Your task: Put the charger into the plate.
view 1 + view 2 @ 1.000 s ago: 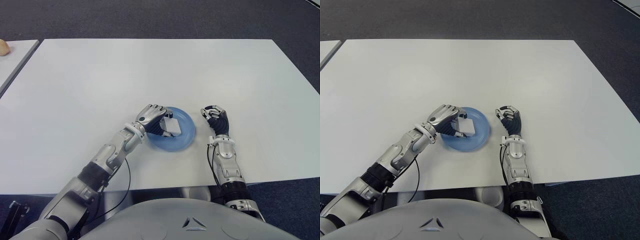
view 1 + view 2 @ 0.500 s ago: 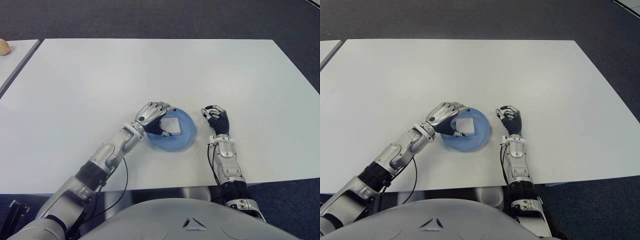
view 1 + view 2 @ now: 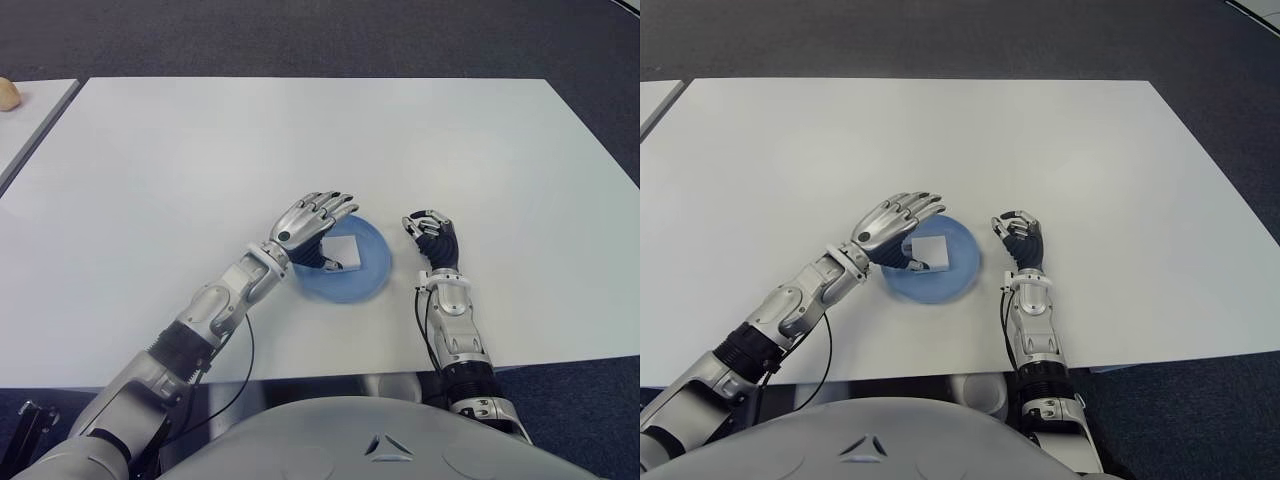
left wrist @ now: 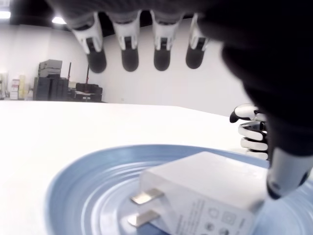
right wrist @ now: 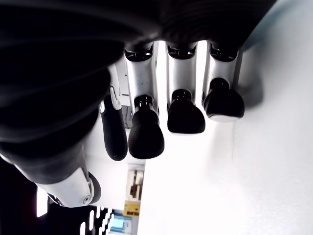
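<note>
A white charger [image 3: 343, 250] lies inside the blue plate [image 3: 372, 270] near the table's front middle. In the left wrist view the charger [image 4: 205, 196] rests on the plate [image 4: 83, 186] with its two metal prongs showing. My left hand [image 3: 315, 222] hovers over the plate's left side, fingers spread and straight, holding nothing; its thumb tip touches the charger's side. My right hand [image 3: 430, 236] shows just right of the plate with fingers curled and empty.
The white table [image 3: 300, 140] stretches wide behind and to both sides of the plate. A second table's edge [image 3: 30, 120] runs along the far left, with a small tan object [image 3: 8, 94] on it.
My left hand has opened: its fingers uncurled from the charger and lifted, leaving the charger lying in the plate. The right hand has not moved.
</note>
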{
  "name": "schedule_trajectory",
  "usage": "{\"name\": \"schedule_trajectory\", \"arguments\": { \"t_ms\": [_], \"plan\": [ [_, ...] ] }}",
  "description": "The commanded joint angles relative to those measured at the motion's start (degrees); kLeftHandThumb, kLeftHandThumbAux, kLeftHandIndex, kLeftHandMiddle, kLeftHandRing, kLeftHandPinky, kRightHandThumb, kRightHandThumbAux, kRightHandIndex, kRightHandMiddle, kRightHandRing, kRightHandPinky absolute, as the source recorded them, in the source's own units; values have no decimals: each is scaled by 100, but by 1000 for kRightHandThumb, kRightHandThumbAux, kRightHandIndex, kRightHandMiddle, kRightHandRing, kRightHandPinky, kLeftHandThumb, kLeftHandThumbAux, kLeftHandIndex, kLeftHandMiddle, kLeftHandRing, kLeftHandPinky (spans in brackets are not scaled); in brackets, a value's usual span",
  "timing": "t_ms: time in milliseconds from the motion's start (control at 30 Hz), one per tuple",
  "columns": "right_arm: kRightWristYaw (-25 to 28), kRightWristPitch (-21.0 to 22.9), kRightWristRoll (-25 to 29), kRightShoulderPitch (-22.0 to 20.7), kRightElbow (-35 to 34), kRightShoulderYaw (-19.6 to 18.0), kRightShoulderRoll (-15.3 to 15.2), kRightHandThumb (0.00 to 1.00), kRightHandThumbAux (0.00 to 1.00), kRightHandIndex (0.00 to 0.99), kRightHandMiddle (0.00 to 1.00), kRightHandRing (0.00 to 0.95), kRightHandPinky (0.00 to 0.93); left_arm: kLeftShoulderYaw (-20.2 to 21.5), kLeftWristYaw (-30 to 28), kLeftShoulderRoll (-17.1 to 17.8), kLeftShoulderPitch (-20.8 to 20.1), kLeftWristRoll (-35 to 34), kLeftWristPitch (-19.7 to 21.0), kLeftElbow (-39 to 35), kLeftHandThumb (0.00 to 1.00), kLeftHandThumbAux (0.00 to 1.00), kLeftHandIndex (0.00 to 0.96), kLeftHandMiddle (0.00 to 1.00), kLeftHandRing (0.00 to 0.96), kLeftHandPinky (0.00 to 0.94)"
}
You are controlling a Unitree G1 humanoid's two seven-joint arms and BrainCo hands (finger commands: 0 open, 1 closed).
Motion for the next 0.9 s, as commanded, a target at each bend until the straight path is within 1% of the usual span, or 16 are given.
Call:
{"name": "schedule_trajectory", "arguments": {
  "t_ms": [33, 67, 167, 200, 267, 333, 400, 533, 633, 733, 833, 867, 900],
  "plan": [
    [1, 194, -4, 114, 94, 7, 44, 704, 728, 435, 817, 833, 841, -36, 338, 51, 39, 188, -27, 46, 294, 523, 0, 0, 0, 0],
    [2, 184, -2, 117, 90, 7, 45, 704, 729, 435, 816, 834, 845, -31, 394, 45, 45, 193, -33, 56, 257, 501, 0, 0, 0, 0],
    [5, 152, 8, 113, 104, 4, 51, 705, 729, 435, 815, 835, 849, -12, 614, 25, 62, 152, -93, 103, 199, 474, 0, 0, 0, 0],
    [1, 126, 7, 106, 131, 2, 50, 705, 728, 435, 813, 834, 849, 27, 869, 0, 73, 52, -228, 180, 140, 457, 0, 0, 0, 0],
    [-8, 97, 0, 98, 162, 0, 49, 705, 728, 435, 812, 834, 852, 95, 1200, -42, 93, -126, -433, 288, 111, 453, 0, 0, 0, 0],
    [-11, 85, -12, 102, 164, 6, 43, 705, 728, 435, 811, 834, 852, 254, 1257, -156, 180, -630, -686, 364, 79, 443, 0, 0, 0, 0],
    [-11, 77, -14, 107, 163, 8, 43, 705, 728, 435, 811, 834, 851, 357, 1216, -238, 241, -997, -830, 418, 62, 433, 0, 0, 0, 0],
    [-16, 82, -14, 117, 147, 9, 46, 706, 728, 435, 813, 836, 852, 717, 1179, -492, 514, -2046, -1238, 582, 33, 407, 0, 0, 0, 0],
    [-19, 75, -18, 124, 136, 13, 45, 706, 728, 435, 815, 838, 852, 983, 1097, -730, 596, -2747, -1468, 737, 20, 407, 0, 0, 0, 0],
    [-19, 70, -18, 130, 134, 15, 46, 706, 728, 435, 817, 839, 852, 1191, 904, -830, 610, -3234, -1562, 860, 14, 414, 0, 0, 0, 0],
    [-10, 98, -10, 136, 113, 18, 50, 706, 728, 436, 819, 840, 852, 1611, 667, -962, 591, -3929, -1408, 1226, 23, 433, 0, 0, 0, 0],
    [-9, 107, -9, 139, 103, 19, 52, 706, 728, 436, 820, 841, 853, 1723, 624, -992, 604, -4070, -1357, 1321, 38, 459, 0, 0, 0, 0],
    [-5, 115, -3, 141, 94, 19, 56, 706, 728, 436, 821, 842, 854, 1842, 663, -1056, 635, -4139, -1210, 1362, 47, 476, 0, 0, 0, 0]
  ]
}}
